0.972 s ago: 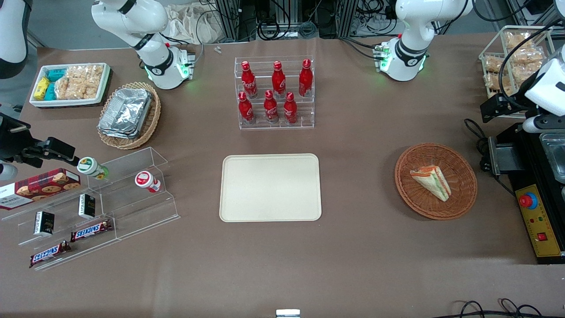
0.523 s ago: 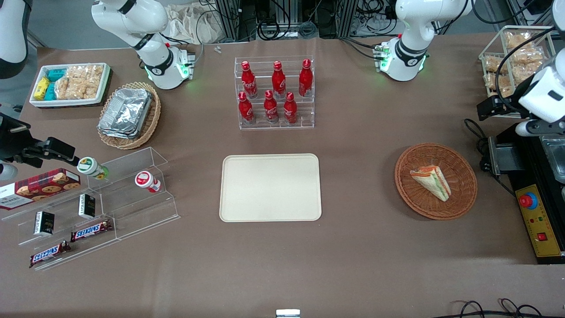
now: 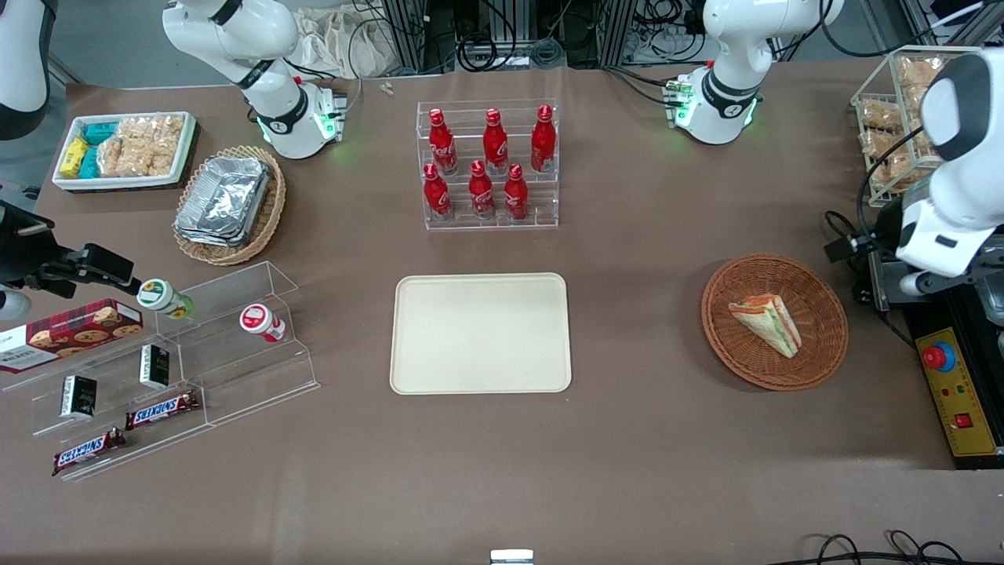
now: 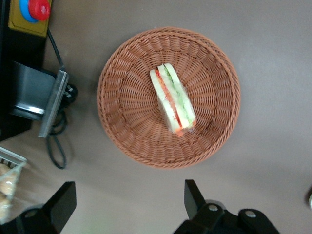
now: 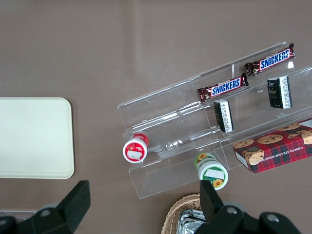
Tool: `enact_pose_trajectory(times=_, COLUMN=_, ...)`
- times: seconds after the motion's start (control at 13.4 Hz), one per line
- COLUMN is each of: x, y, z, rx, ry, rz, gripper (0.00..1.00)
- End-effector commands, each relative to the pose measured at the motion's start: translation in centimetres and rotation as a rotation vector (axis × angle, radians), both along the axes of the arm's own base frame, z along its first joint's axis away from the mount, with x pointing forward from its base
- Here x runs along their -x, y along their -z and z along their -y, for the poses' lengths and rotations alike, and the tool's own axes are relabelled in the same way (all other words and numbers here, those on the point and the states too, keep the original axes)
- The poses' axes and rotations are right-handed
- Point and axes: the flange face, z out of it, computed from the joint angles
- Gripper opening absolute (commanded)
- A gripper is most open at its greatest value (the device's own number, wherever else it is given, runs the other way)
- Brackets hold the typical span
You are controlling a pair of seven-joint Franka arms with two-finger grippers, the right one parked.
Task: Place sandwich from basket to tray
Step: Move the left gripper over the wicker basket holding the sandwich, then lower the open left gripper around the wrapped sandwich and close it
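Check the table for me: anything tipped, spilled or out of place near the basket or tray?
Nothing stands out. The sandwich lies intact in the basket, the tray sits flat and bare, and the open gripper hangs above the table just outside the basket's rim.

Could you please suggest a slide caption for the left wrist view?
Open gripper hovers beside the wicker basket holding the sandwich.
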Motion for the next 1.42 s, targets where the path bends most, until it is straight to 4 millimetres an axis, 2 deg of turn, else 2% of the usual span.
enact_pose_trajectory(times=0.0, x=-1.5, y=4.7, z=0.7, rx=0.001, ry=-0.178, rz=0.015, gripper=0.98)
enact_pose_trajectory(times=0.15, x=-2.6, y=7.9, z=1.2, rx=-0.001, ry=-0.242, rz=0.033, gripper=0.98)
enact_pose_trajectory(times=0.45, x=-4.4, y=13.0, z=2.4, rx=0.007, ry=-0.369, rz=0.079, gripper=0.98)
enact_pose_trajectory(times=0.52, x=-4.7, y=14.6, z=2.6, rx=0.005, ry=-0.430, rz=0.082, gripper=0.98)
enact_pose_trajectory(times=0.6, x=-4.9, y=15.7, z=3.4, rx=0.005, ry=-0.442, rz=0.085, gripper=0.98)
enact_pose_trajectory(times=0.67, x=-4.5, y=16.7, z=3.4, rx=0.000, ry=-0.441, rz=0.071, gripper=0.98)
enact_pose_trajectory(times=1.05, x=-2.2, y=19.9, z=2.4, rx=-0.028, ry=-0.410, rz=0.087, gripper=0.98)
enact_pose_trajectory(times=1.35, x=-2.2, y=21.2, z=2.4, rx=-0.031, ry=-0.403, rz=0.087, gripper=0.98)
